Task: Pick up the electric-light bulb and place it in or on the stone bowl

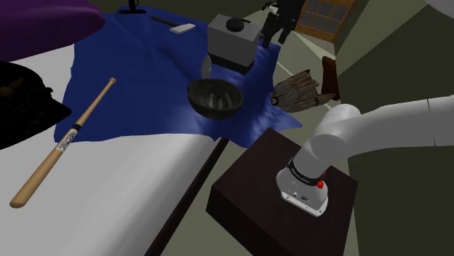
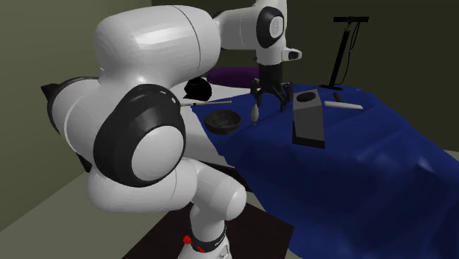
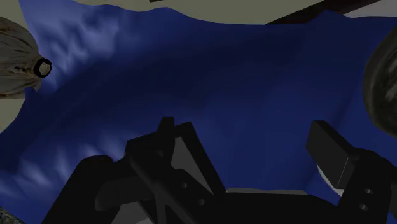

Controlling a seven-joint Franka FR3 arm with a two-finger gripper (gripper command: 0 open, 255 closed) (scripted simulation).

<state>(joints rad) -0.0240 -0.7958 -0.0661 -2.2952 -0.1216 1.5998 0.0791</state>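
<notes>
My arm arches up from the stand and over the bed. It points my gripper straight down above the blue cloth, fingers spread wide with nothing between them. In the second exterior view my own bulk blocks much of the bed, and the wrist view cuts off the dark bowl at its edge. The light bulb is small, pale grey and rounded. It seems to stand on the cloth between the bowl and a grey box.
</notes>
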